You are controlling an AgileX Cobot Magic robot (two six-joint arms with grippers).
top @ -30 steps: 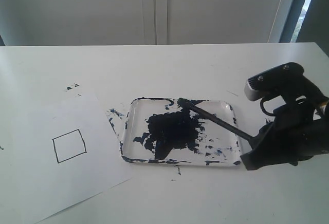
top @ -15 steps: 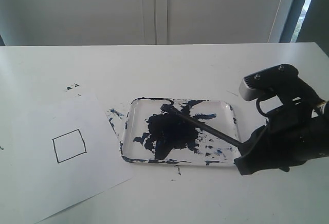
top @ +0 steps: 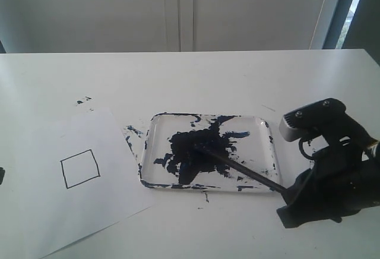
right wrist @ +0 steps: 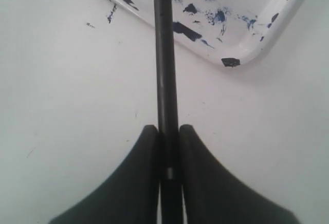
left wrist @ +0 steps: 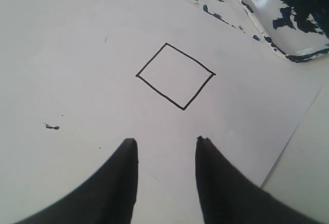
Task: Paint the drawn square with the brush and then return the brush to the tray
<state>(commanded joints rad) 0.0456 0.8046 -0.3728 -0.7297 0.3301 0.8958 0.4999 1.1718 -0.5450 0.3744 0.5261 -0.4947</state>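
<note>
My right gripper is shut on the handle end of the black brush, at the tray's near right corner. The brush slants up-left, and its tip lies in the dark paint pool of the clear tray. In the right wrist view the brush runs straight out between the fingers of the gripper toward the tray. The drawn square sits blank on the white paper, left of the tray. In the left wrist view my left gripper hangs open above the paper, close to the square.
The white paper lies on the white table, its right edge tucked by the tray's left side. Paint specks dot the table above the paper. A wall and window frame stand behind the table.
My right gripper has moved down and toward the front edge. The brush tip has swept from the tray's far rim into the paint pool.
</note>
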